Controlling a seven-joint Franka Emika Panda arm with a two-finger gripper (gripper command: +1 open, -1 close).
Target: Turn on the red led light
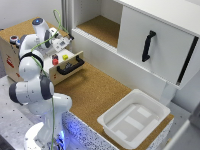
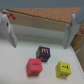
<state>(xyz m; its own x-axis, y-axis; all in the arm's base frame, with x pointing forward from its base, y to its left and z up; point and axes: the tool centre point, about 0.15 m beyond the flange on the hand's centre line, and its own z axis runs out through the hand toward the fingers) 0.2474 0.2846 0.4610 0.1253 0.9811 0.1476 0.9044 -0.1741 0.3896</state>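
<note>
The red led light is a tiny round red lamp beside a blue lamp, on top of the wooden box at the exterior view's left. It is too small to tell whether it is lit, and it does not show in the wrist view. My gripper hangs over the box's pulled-out drawer, well to the exterior view's right of the lamps. It is open, its fingers wide apart with nothing between them. Below it lie a red block, a dark block and a yellow block.
A white bin stands on the cork table near the exterior view's right front. A white cabinet behind has an open shelf and a door with a black handle. The drawer has a black handle.
</note>
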